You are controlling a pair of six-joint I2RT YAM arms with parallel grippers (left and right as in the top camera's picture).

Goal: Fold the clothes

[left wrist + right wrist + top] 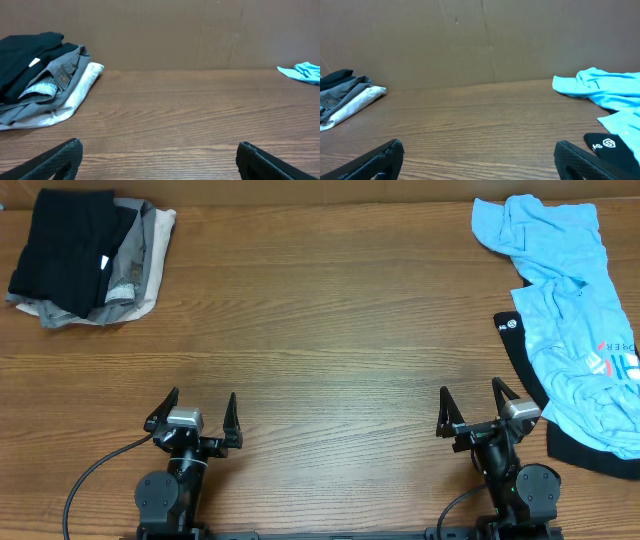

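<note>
At the near bench (330, 330) edge: left end effector (202, 402), right end effector (470, 393) spread, empty | folded stack (85, 260) far-left, light-blue shirts (565, 310) heaped far-right on black garment (520, 355) | risk: overlap makes us pinch both layers.

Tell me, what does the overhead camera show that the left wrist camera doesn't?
Only overhead: the right fingers, and the blue clothes spread over a black garment. Both: the brown wall behind the table; the folded stack, black on top; the table; the open left fingers; a bit of the blue clothes.
</note>
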